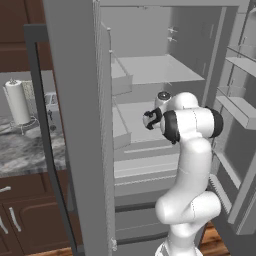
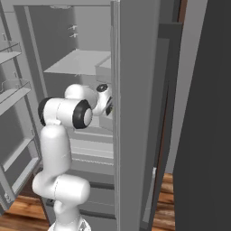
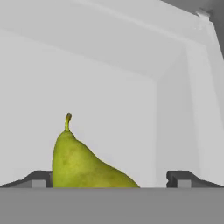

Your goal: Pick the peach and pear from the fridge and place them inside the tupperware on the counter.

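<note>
The yellow-green pear lies on its side on a grey shelf inside the fridge. My gripper is open, and the pear's thick part lies between the two dark fingertips, nearer the left one, without touching either. From the base views, the arm reaches into the middle of the open fridge, with the hand level with the second shelf. The peach and the tupperware are out of view. A strip of the marbled counter shows left of the fridge door.
The open fridge door stands edge-on close to the arm's left. Door bins hang on the right. A paper towel roll stands on the counter. The shelf's surface is beneath the pear.
</note>
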{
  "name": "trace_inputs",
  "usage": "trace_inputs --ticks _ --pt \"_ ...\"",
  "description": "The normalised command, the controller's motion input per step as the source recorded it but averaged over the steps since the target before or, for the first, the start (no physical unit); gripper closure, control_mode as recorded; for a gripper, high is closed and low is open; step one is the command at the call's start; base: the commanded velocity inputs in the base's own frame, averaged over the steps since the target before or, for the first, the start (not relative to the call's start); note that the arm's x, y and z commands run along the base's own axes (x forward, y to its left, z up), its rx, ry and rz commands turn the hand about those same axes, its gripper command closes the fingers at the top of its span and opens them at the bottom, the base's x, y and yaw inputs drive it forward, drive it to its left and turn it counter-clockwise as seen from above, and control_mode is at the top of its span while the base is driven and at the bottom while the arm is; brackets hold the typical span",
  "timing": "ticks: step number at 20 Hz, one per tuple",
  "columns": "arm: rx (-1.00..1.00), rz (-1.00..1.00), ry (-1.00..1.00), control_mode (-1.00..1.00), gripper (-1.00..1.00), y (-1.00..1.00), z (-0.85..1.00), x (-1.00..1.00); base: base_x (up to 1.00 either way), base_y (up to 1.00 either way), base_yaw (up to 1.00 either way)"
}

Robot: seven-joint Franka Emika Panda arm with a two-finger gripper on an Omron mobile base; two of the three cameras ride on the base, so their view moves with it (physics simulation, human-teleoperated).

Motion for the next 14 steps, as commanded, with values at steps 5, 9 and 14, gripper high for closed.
trace_inputs --ticks 5,9,14 --pt "0.00 0.00 0.15 -1.00 1.00 -0.02 -0.64 0.03 0.00 0.00 0.00" --pt "-0.01 0.00 0.11 -1.00 1.00 0.16 -0.92 -0.46 0.00 0.00 0.00" --pt "-0.05 -0.03 0.00 -1.00 1.00 0.45 -1.00 -1.00 0.00 0.00 0.00"
